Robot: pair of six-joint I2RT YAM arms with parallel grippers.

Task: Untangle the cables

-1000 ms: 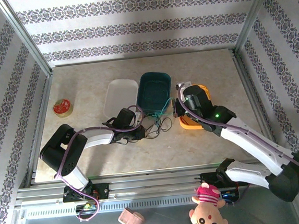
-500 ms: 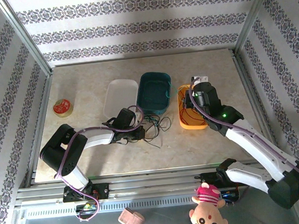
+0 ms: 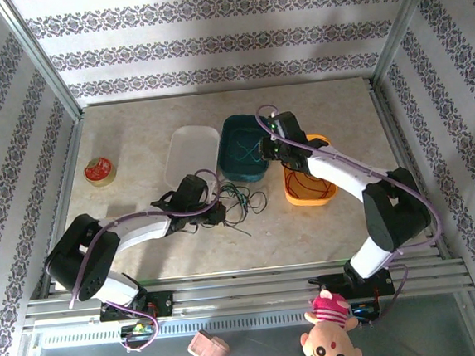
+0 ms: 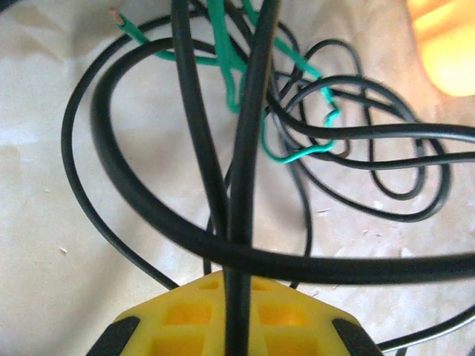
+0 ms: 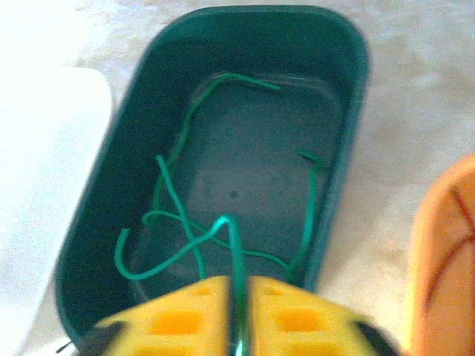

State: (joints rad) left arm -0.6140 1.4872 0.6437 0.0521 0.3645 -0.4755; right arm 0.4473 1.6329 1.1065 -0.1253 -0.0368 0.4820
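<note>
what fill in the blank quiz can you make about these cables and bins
The teal bin stands ____ the white bin and the orange bin.
The right gripper has between its pads a green cable that loops into the ____ bin.
The cable in the left gripper is ____.
Missing words: between, teal, black.

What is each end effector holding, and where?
Left end effector pinches a black cable mid-length. A green cable runs between the pads of the right end effector; whether it is clamped cannot be told.
</note>
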